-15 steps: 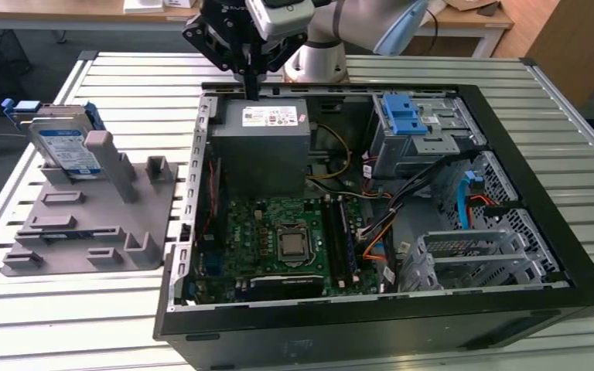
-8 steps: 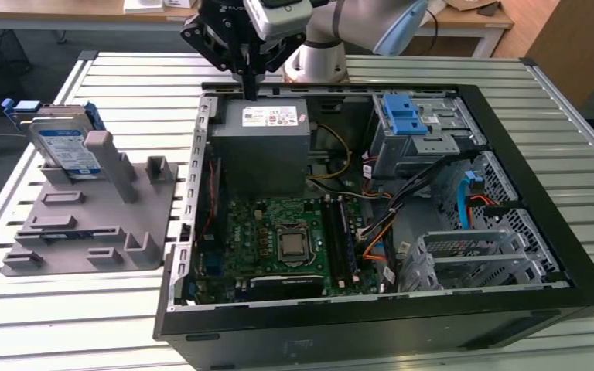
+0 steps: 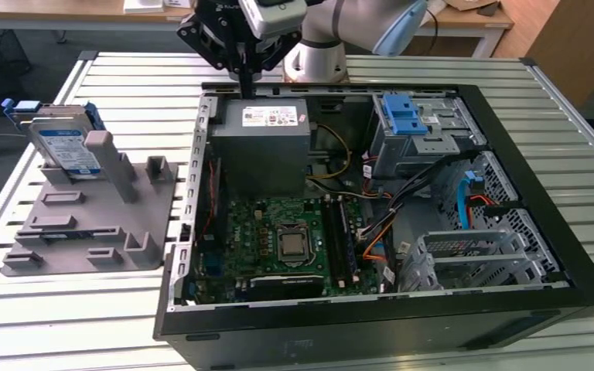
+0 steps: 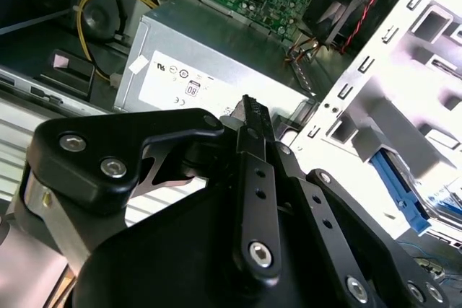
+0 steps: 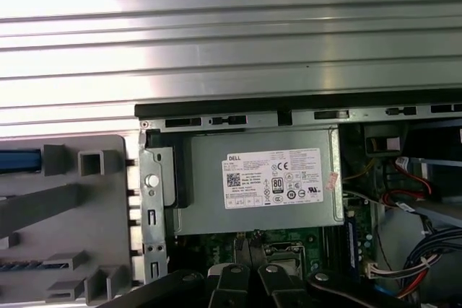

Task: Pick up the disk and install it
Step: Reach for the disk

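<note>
Disk (image 3: pixel 65 145): upright at the holder's (image 3: pixel 90 263) far corner, long axis near vertical, well apart from gripper (image 3: pixel 247 81), toward the exterior view's left. Gripper: pressed together, empty, above power supply (image 3: pixel 266 147).

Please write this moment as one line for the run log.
gripper: shut, empty, over power supply | disk: upright in grey fixture, exterior view's left | install: not done

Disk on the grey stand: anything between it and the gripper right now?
The stand's tall post and the case's side wall, seen from above. The gripper hangs over the power supply; the disk stands upright in the grey stand outside the case, with one tall post on its case side.
</note>
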You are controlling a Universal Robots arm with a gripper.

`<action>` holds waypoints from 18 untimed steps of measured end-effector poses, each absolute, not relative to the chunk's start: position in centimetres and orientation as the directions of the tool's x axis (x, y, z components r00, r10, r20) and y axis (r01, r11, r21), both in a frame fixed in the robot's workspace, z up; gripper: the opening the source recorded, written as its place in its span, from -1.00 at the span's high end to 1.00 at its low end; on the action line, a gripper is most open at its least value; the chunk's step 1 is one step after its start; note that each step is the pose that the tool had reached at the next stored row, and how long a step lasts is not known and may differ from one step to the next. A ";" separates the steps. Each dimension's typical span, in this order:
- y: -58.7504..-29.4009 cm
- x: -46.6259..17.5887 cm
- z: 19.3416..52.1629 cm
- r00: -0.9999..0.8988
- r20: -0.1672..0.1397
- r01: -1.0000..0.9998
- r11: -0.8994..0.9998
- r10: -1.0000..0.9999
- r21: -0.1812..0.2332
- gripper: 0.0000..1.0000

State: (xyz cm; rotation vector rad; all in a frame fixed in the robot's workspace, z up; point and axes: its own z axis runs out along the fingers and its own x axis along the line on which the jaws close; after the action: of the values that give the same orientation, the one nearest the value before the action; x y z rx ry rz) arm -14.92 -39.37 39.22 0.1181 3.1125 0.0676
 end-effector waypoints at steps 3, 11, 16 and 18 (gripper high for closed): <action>-39.2 -15.1 39.2 -0.997 -0.024 0.075 0.996 0.076 0.044 0.79; -39.1 -15.7 39.2 -0.997 -0.024 0.075 0.996 0.076 0.044 0.79; -38.8 -17.0 39.1 -0.997 -0.024 0.075 0.996 0.076 0.044 0.79; -38.8 -17.0 39.1 -0.997 -0.024 0.075 0.996 0.076 0.044 0.79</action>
State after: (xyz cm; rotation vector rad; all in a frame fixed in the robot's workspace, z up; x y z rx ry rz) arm -17.01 -38.82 39.11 0.1180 3.1125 0.0676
